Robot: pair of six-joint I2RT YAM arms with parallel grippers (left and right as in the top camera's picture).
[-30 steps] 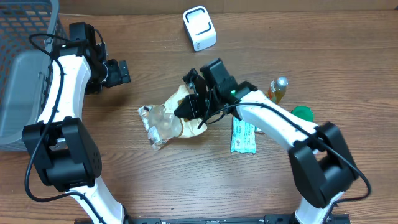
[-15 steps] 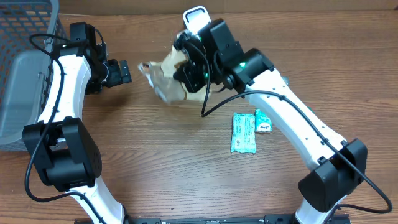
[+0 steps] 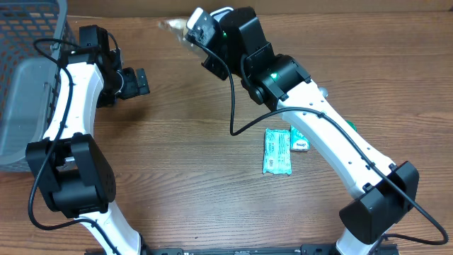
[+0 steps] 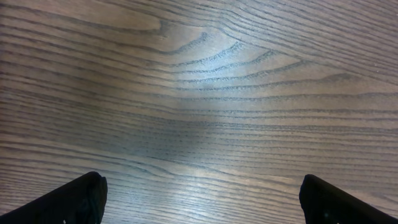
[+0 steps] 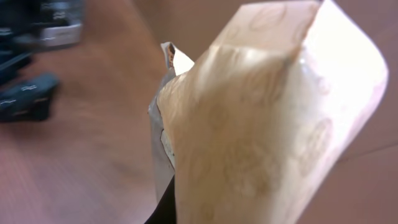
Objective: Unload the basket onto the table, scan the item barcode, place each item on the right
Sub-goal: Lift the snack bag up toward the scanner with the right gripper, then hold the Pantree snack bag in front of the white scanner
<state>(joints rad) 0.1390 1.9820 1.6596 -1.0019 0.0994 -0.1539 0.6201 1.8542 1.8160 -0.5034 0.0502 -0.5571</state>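
right jaws pinch the tan packet (image 5: 261, 124) — left jaws wide apart.

Nothing can be read. Marks on the tan bag (image 5: 261, 124) are blurred; teal packets (image 3: 277, 151) at four o'clock may carry print.

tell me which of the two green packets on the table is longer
The long packet on the left; the short packet lies beside its far right corner.
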